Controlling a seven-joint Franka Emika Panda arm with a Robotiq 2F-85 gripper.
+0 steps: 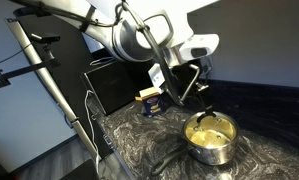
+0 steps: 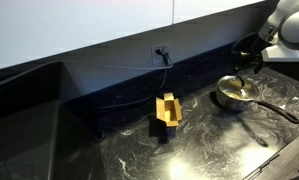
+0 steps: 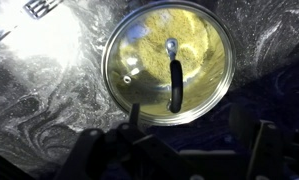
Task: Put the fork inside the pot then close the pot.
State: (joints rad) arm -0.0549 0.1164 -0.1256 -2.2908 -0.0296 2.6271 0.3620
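- While it hangs over the pot (image 1: pixel 211 150), the gripper (image 3: pixel 184 115) shows its claw spread wide, nothing between the jaws.
- Glass lid (image 3: pixel 139 50) lies on pot; yellowish inside visible through it.
- Pot stands on dark marbled counter (image 2: pixel 189 150).

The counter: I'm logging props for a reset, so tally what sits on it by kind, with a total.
Pot: 1
Glass lid, on the pot: 1
Dark blue box: 1
Tined metal utensil, only its end in the wrist view: 1
Total: 4
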